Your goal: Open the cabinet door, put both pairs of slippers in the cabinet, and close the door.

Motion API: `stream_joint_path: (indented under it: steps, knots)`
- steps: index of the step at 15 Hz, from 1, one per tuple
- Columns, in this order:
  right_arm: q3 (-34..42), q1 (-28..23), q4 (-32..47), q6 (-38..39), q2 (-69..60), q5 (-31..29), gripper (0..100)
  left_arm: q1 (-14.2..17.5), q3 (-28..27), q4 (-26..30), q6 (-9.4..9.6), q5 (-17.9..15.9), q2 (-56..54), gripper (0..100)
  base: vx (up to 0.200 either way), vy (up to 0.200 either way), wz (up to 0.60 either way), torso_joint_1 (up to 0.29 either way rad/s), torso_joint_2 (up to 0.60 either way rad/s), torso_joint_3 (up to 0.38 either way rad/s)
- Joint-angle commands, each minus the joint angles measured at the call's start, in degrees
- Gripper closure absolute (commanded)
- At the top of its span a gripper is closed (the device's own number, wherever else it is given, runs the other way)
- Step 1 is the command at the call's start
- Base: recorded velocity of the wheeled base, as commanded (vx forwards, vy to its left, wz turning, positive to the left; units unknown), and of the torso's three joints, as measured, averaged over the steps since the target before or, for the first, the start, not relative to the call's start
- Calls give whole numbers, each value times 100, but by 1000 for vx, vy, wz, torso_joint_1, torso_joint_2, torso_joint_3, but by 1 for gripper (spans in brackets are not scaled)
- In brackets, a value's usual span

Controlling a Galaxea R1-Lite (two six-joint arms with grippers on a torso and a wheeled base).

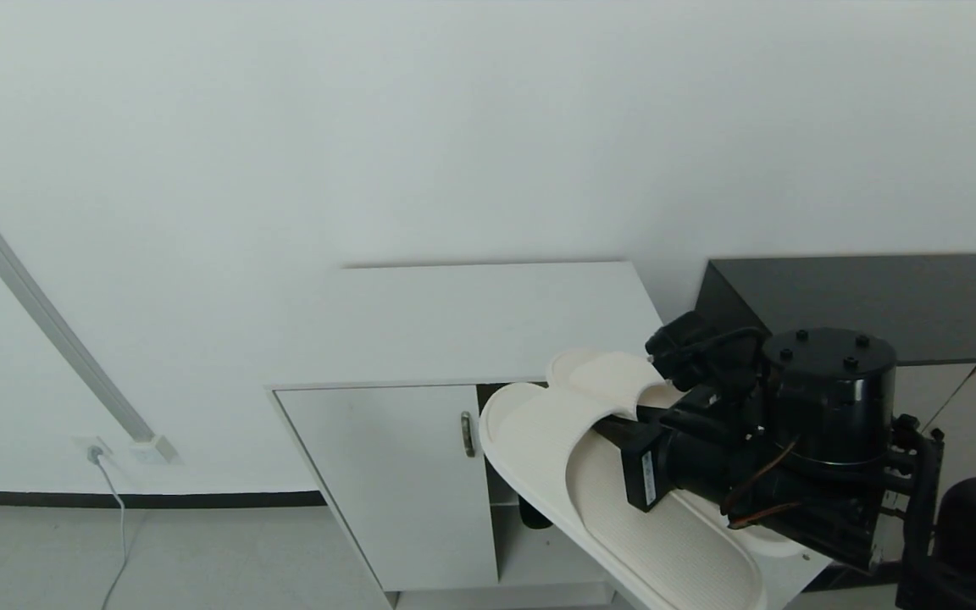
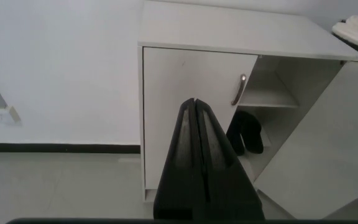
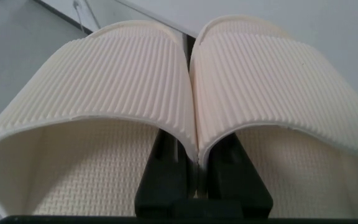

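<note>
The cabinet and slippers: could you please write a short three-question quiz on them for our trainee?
1. True or false: one door of the cabinet stands open.
2. What do the jaws of the right gripper hold? A) the cream slippers B) a towel C) nothing
3. In a few words: where are the dark slippers?

Key: 1 true. 2 A. 3 Inside the cabinet, in the compartment below the shelf.
</note>
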Motion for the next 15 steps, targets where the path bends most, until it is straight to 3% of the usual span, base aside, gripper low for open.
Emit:
stream_joint_path:
  steps: [1, 15]
  knots:
    - [6, 0, -1, 2, 11, -3, 100, 5, 1, 1, -2, 1, -1, 100, 0, 0, 0, -154, 320, 178]
    - [129, 35, -247, -33, 126, -3, 100, 5, 1, 1, -2, 1, -1, 100, 0, 0, 0, -185, 425, 240]
